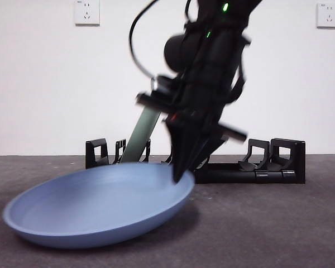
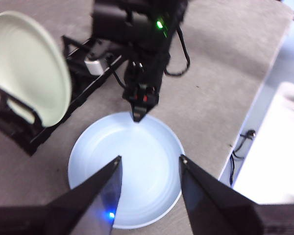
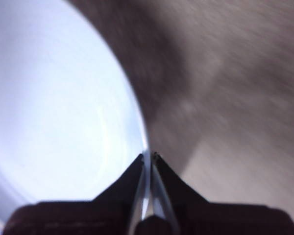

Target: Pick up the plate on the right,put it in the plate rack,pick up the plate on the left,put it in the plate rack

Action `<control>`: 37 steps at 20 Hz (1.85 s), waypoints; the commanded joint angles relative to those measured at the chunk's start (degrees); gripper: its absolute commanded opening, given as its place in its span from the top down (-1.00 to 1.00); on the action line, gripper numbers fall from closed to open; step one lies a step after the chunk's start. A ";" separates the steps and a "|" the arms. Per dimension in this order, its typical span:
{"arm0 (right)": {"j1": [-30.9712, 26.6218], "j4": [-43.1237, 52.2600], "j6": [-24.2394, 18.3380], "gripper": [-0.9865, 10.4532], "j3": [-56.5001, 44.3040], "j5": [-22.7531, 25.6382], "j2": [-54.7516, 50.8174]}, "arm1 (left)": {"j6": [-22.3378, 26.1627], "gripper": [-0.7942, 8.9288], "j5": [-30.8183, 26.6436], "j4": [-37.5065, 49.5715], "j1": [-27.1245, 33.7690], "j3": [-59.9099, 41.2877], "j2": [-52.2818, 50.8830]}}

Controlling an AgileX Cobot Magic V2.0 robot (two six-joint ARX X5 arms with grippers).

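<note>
A light blue plate (image 1: 100, 206) lies on the grey table, tilted, with its right rim raised. My right gripper (image 1: 178, 176) comes down from above and is shut on that rim; the right wrist view shows the jaws (image 3: 149, 156) pinching the plate's edge (image 3: 54, 107). My left gripper (image 2: 149, 159) hangs open above the same plate (image 2: 132, 166), holding nothing, and faces the right gripper (image 2: 138, 116) across it. Behind stands the black plate rack (image 1: 279, 162), also seen from the left wrist (image 2: 83, 93). A pale green plate (image 2: 29, 68) stands upright in it (image 1: 140, 134).
The table's edge (image 2: 264, 83) runs close beside the blue plate, with a cable (image 2: 240, 142) and a white surface (image 2: 279, 156) beyond it. A white wall with two sockets (image 1: 86, 12) rises behind the rack.
</note>
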 commanded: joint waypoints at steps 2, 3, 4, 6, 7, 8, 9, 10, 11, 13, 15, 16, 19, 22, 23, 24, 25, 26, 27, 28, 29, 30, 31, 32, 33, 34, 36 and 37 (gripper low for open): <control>-1.95 -5.18 -3.58 0.86 -0.48 0.00 -7.78 | 5.25 0.43 0.28 0.68 -3.74 -0.11 0.79; -2.82 -7.43 -4.46 0.86 -0.48 0.04 -10.45 | 6.29 0.43 0.26 0.85 -5.18 -0.11 1.38; -3.58 -9.75 -5.31 0.86 -0.48 0.28 -13.14 | 7.17 0.43 0.28 1.07 -6.75 -0.11 1.97; -5.38 -13.66 -5.81 0.86 -0.48 1.66 -18.29 | 9.14 0.24 0.26 2.58 -10.25 -0.11 3.67; -6.56 -15.37 -6.10 0.86 -0.48 2.45 -20.61 | 10.69 0.05 0.26 3.69 -12.15 -0.11 4.63; -7.89 -17.11 -6.58 0.86 -0.48 2.75 -22.73 | 12.44 -0.09 0.20 5.05 -14.19 -0.11 5.73; -9.29 -18.80 -7.06 0.86 -0.48 2.73 -24.59 | 14.47 -0.14 -0.07 6.34 -16.24 -0.11 6.80; -10.67 -20.44 -7.41 0.86 -0.48 2.73 -26.18 | 16.83 -0.14 -0.81 7.43 -18.32 -0.11 7.98; -12.04 -21.94 -7.98 0.86 -0.48 2.73 -27.52 | 19.34 -0.14 -2.97 8.39 -20.50 -0.11 9.20; -14.75 -24.79 -8.70 0.86 -0.48 2.71 -29.48 | 25.00 -0.14 -11.32 9.57 -25.42 -0.11 12.17; -17.14 -27.08 -9.73 0.86 -0.48 2.01 -30.58 | 30.21 -0.14 -22.93 10.51 -30.97 -0.11 15.93; -17.68 -27.52 -9.79 0.86 -0.48 1.55 -30.80 | 31.32 -0.14 -25.68 11.08 -32.44 -0.11 17.07; -18.88 -28.13 -9.81 0.86 -0.46 -0.61 -30.82 | 34.51 -0.14 -31.93 13.40 -36.24 -0.11 20.61; -18.99 -28.09 -9.79 0.86 -0.46 -2.99 -30.82 | 36.98 -0.14 -33.92 15.26 -38.71 -0.11 23.69; -18.99 -28.09 -9.79 0.86 -0.46 -3.32 -30.82 | 37.48 -0.14 -34.73 15.69 -39.17 -0.11 24.52; -18.99 -28.09 -9.79 0.86 -0.46 -3.41 -30.82 | 37.86 -0.14 -35.50 16.11 -39.52 -0.11 25.38; -18.97 -28.11 -9.79 0.86 -0.46 -3.39 -30.82 | 38.27 -0.13 -36.52 16.37 -39.60 -0.11 26.14; -18.97 -28.13 -9.79 0.86 -0.46 -3.39 -30.82 | 38.47 -0.13 -36.89 16.55 -39.65 -0.11 26.64; -18.97 -28.15 -9.79 0.86 -0.46 -3.41 -30.82 | 38.45 -0.13 -37.29 16.81 -39.67 -0.11 27.15; -18.97 -28.15 -9.79 0.86 -0.46 -3.41 -30.82 | 38.40 -0.13 -37.31 17.05 -39.65 -0.11 27.45; -18.99 -28.24 -9.77 0.86 -0.46 -3.48 -30.82 | 38.38 -0.12 -37.31 17.20 -39.65 -0.11 27.65; -18.99 -28.33 -9.75 0.86 -0.46 -3.63 -30.82 | 38.27 -0.12 -37.31 17.38 -39.65 -0.11 27.71; -18.99 -28.35 -9.75 0.86 -0.46 -3.93 -30.82 | 37.83 -0.09 -37.31 17.59 -39.60 -0.11 27.74; -18.97 -28.35 -9.75 0.86 -0.46 -4.07 -30.82 | 37.22 -0.01 -37.29 17.84 -39.56 -0.11 27.74; -18.97 -28.35 -9.77 0.86 -0.46 -4.42 -30.82 | 36.63 0.14 -37.29 18.05 -39.56 -0.11 27.74; -18.97 -28.33 -9.77 0.86 -0.46 -4.68 -30.82 | 36.44 0.31 -37.29 18.05 -39.56 -0.11 27.71; -18.97 -28.24 -9.77 0.86 -0.46 -5.29 -30.82 | 36.39 0.60 -37.29 17.84 -39.56 -0.11 27.71; -18.97 -28.26 -9.73 0.86 -0.46 -5.49 -30.82 | 36.37 0.70 -37.27 17.64 -39.56 -0.11 27.71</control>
